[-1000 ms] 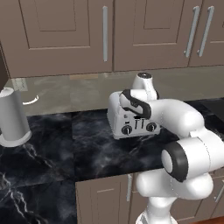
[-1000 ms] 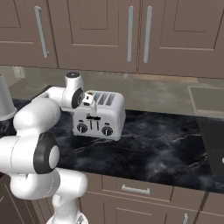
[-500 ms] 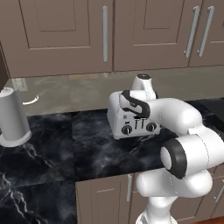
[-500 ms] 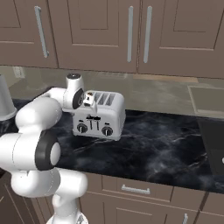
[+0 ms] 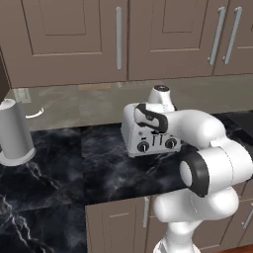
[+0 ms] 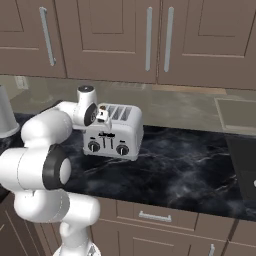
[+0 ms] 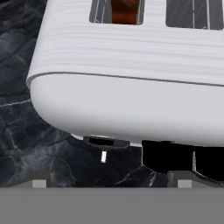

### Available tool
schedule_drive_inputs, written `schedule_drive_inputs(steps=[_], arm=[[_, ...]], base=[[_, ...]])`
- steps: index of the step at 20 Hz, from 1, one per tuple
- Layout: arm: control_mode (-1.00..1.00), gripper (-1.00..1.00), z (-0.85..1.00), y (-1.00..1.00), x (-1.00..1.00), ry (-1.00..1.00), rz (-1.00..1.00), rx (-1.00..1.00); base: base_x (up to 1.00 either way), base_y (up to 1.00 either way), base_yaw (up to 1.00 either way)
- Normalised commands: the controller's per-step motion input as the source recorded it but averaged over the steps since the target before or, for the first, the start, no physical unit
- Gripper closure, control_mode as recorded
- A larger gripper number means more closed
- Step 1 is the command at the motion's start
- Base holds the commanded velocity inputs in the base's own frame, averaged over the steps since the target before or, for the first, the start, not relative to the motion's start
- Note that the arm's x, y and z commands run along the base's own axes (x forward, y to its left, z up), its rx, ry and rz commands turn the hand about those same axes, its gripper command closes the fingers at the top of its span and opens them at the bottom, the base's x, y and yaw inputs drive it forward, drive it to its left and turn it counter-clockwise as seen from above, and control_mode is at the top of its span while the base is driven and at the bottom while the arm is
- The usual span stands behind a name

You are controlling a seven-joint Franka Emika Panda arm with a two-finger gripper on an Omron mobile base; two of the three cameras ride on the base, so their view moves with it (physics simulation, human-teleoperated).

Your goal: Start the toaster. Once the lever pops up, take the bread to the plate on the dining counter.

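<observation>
The silver-white toaster (image 5: pixel 132 134) (image 6: pixel 117 139) stands on the black marble worktop by the wall. In the hand view its rounded top (image 7: pixel 131 87) is very close. The brown bread (image 7: pixel 125 9) sits in the slot at the upper edge of that view. Below the front edge are a black slider (image 7: pixel 105 141) and a black knob (image 7: pixel 168 158). My gripper (image 6: pixel 104 119) (image 7: pixel 109 182) hovers over the toaster's front left corner. It is open, with nothing between its fingers. The plate and the dining counter are out of view.
A tall grey canister (image 5: pixel 15 132) (image 6: pixel 4 114) stands on the worktop (image 5: pixel 74 168) far to the left. Brown wall cabinets (image 5: pixel 118 39) hang above the toaster, and the worktop's front edge lies just before my base.
The hand has sunk slightly toward the toaster's front left corner. The jaws stay wide apart and the toaster has not moved.
</observation>
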Motion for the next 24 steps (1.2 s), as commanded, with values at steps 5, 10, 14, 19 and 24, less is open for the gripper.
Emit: schedule_drive_inputs(steps=[5, 10, 14, 19, 24], arm=[[-1.00, -1.00, -0.15, 0.00, 0.06, 0.00, 0.08, 0.00], [-1.00, -1.00, -0.12, 0.00, 0.00, 0.00, 0.07, 0.00], [-1.00, -1.00, -0.15, 0.00, 0.00, -0.01, 0.02, 0.00], [-1.00, -1.00, -0.15, 0.00, 0.00, -0.03, 0.00, 0.00], [-1.00, -1.00, -0.09, 0.00, 0.00, -0.05, 0.00, 0.00]], base=[[0.00, 0.00, 0.00], [0.00, 0.00, 0.00], [0.00, 0.00, 0.00], [0.00, 0.00, 0.00], [0.00, 0.00, 0.00]])
